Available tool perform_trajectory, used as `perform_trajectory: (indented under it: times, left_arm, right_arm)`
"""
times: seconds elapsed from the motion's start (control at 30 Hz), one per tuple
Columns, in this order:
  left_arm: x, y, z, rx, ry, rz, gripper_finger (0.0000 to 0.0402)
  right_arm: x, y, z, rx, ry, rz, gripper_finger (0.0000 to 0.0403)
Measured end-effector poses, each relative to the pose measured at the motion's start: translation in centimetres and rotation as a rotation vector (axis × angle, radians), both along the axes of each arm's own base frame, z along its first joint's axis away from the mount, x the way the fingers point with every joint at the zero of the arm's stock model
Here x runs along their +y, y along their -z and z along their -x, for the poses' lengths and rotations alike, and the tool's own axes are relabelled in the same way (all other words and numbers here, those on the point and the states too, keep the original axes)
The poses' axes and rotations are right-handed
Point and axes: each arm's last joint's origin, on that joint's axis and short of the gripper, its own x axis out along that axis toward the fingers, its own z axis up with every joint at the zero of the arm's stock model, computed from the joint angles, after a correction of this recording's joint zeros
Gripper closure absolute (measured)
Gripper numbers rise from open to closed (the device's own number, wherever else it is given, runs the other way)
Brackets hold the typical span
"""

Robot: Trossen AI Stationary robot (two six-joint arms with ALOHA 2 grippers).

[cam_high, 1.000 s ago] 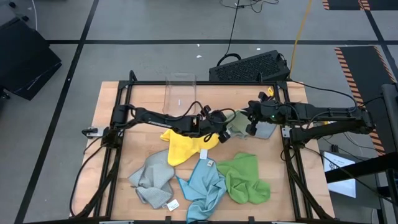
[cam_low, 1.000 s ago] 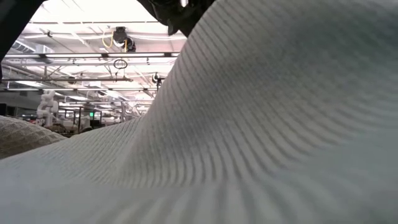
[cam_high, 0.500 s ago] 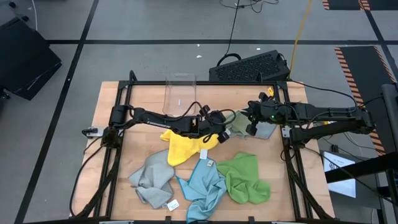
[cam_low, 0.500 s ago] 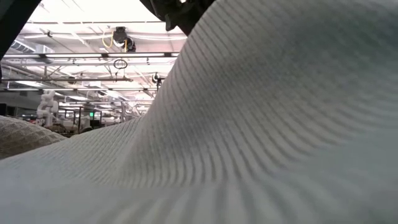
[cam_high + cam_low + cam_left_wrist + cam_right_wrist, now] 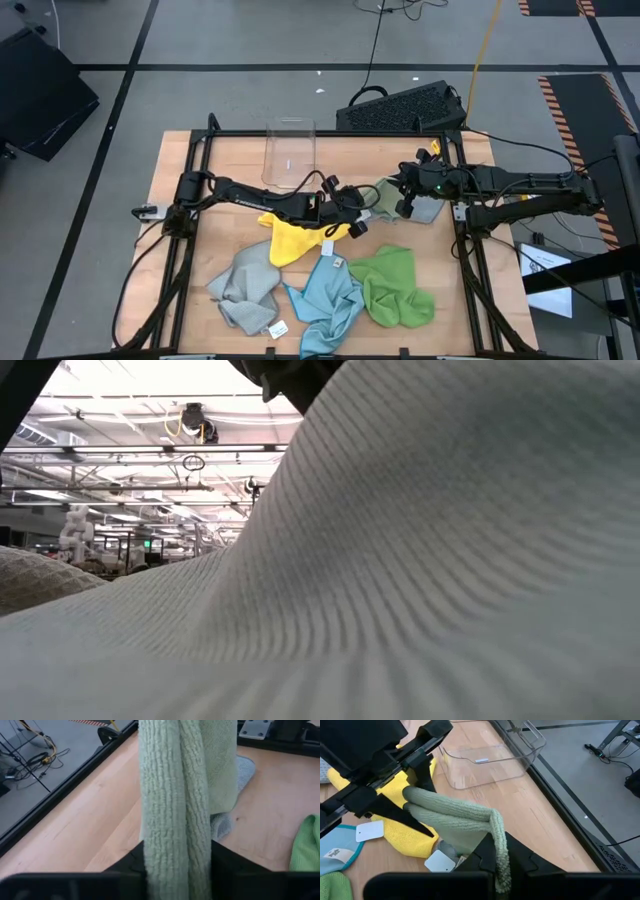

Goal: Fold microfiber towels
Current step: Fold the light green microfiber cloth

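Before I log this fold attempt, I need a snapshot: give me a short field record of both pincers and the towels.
left pincer: closing on pale green towel
right pincer: shut on the same towel's other end
towel state: stretched between both pincers above the table
loose towels: yellow towel, light blue towel, bright green towel, grey towel

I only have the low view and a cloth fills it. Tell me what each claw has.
Observer: The left claw is closing on the pale green towel; the cloth runs bunched between its fingers.
Operator: Report the right one.
Observer: The right claw is shut on the same pale green towel, which stretches between the two claws above the table.
Operator: Say what lies under them.
Observer: The yellow towel lies below the left claw, and a grey towel sits under the right one.
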Motion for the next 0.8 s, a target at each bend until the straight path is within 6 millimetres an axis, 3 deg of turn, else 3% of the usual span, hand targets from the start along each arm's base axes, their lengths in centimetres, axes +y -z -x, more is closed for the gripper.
perform_trajectory:
  times: [0.2,0.47,0.6,0.8]
  left_arm:
    - [0.0,0.0,0.0,0.002,-0.004,0.005,0.034]
    - [-0.2,0.4,0.3,0.043,-0.002,0.007,0.0341]
    - [-0.2,0.4,0.3,0.044,0.006,0.013,0.0377]
    - [-0.4,-2.4,1.2,-0.003,0.04,0.045,0.039]
  right_arm:
    - [0.0,0.0,0.0,-0.008,0.013,-0.017,0.0396]
    - [0.1,0.1,0.0,-0.013,0.007,-0.047,0.0396]
    - [0.1,0.1,0.0,-0.014,0.008,-0.05,0.0396]
    - [0.3,-0.3,0.3,-0.053,-0.029,-0.127,0.0396]
